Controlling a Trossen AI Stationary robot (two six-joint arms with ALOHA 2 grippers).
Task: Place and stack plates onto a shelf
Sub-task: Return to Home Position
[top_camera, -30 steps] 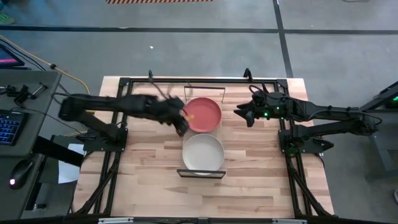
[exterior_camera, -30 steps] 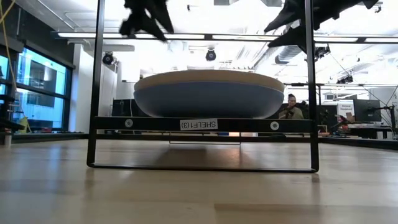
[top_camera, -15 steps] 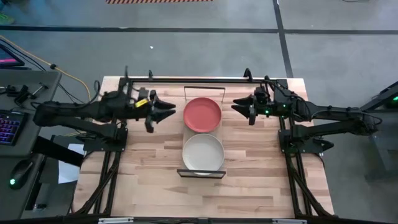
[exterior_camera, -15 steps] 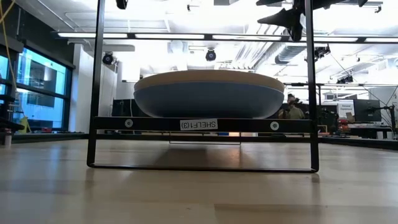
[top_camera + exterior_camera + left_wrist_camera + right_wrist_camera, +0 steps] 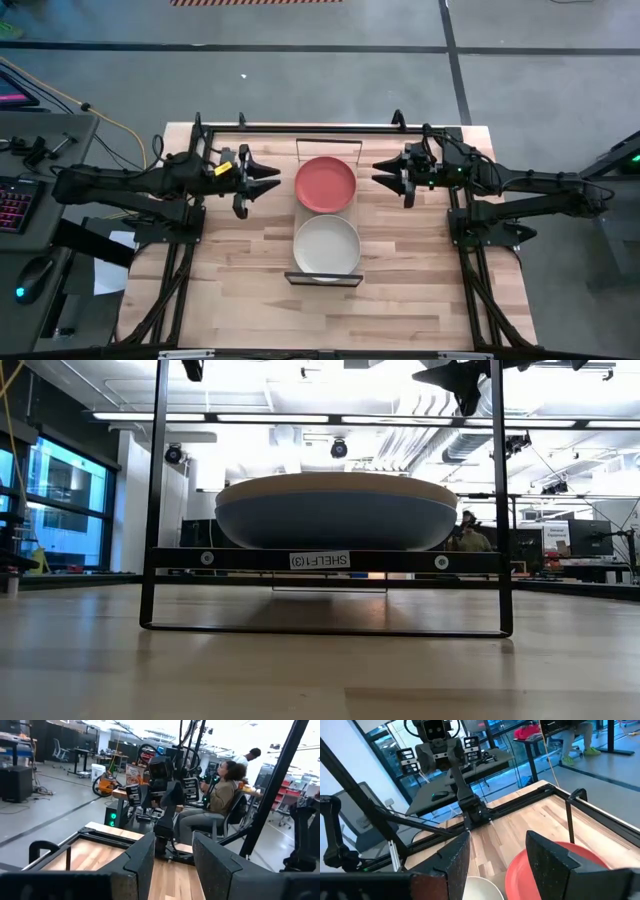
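Observation:
The shelf (image 5: 324,280) runs from the table's far side to its near side, with black wire frames at both short ends. A red plate (image 5: 325,184) lies on its far half. A cream plate (image 5: 326,246) lies on its near half. In the low view the cream plate (image 5: 335,482) sits above the shelf's labelled bar (image 5: 325,560). My left gripper (image 5: 270,182) hovers open left of the red plate. My right gripper (image 5: 380,172) hovers open right of it, with the red plate (image 5: 560,865) left of its fingers.
Black frame rails run along the table's far edge and both sides under the arms. Bare wood lies left and right of the shelf and toward the near edge (image 5: 330,320). People sit at desks in the room beyond (image 5: 222,790).
My left gripper has drawn back from the red plate's left rim toward the table's left edge and risen, leaving the low view almost entirely. The red plate has stayed in place on the shelf. My right gripper has risen a little.

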